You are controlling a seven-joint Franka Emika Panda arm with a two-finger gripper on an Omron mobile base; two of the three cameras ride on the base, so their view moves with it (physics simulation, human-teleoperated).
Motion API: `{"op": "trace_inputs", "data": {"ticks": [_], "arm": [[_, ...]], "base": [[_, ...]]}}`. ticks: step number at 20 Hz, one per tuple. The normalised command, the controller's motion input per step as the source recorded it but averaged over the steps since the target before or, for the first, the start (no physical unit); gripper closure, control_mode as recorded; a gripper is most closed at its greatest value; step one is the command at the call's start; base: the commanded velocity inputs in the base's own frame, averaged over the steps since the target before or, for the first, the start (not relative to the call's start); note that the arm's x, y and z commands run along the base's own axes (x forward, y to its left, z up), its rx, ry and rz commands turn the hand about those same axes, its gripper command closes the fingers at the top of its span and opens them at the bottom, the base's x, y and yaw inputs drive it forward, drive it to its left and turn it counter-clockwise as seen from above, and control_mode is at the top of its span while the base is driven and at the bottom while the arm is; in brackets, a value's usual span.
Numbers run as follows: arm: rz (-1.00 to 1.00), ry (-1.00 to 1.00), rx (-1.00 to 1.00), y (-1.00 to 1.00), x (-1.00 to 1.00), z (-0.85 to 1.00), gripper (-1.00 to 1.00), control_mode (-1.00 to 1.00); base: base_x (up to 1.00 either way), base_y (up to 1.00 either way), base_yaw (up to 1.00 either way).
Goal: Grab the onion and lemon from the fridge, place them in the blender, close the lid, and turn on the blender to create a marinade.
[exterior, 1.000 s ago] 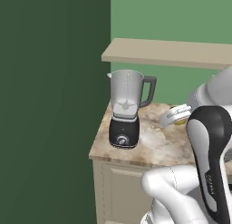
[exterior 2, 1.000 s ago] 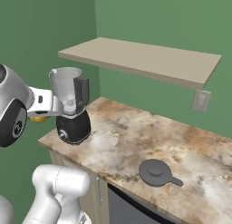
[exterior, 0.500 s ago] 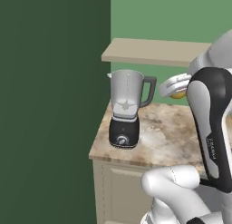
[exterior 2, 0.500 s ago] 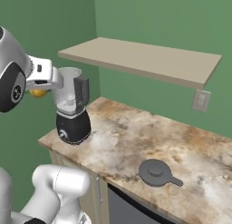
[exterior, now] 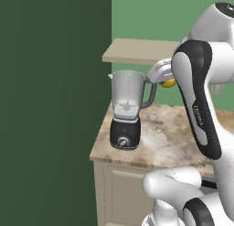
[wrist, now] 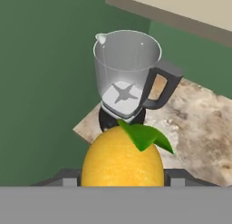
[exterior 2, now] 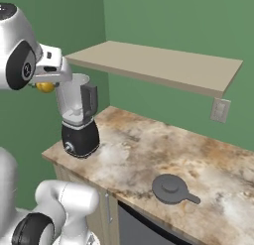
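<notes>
Hand view, bottom centre: the gripper clamps the lemon, which hides its fingertips. Beyond, at upper centre, the blender jug stands open, blades visible. Right base view adds the lid, lower right on the counter.

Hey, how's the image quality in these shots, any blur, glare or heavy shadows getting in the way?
Hand view: the lemon is sharp, the blender crisp with its blades visible, no glare. Left base view: flat even light, and the green wall is dark. Right base view: sharp, with no clear shadow around the lid on the counter.
</notes>
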Motion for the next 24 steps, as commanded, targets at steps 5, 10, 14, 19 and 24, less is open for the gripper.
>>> {"op": "trace_inputs", "data": {"ticks": [5, 10, 14, 19, 24], "arm": [[0.05, 0.02, 0.0, 0.14, 0.54, -0.03, 1.0, -1.0], [0.1, 0.0, 0.0, 0.05, 0.5, -0.17, 1.0, -1.0], [0.11, 0.0, 0.0, 0.0, 0.51, -0.29, 1.0, -1.0], [0.11, 0.0, 0.0, 0.0, 0.53, -0.31, 1.0, -1.0], [0.1, 0.0, 0.0, 0.0, 0.53, -0.16, 1.0, -1.0]], "base": [[0.0, 0.0, 0.0], [0.0, 0.0, 0.0], [0.0, 0.0, 0.0], [0.0, 0.0, 0.0], [0.0, 0.0, 0.0]]}}
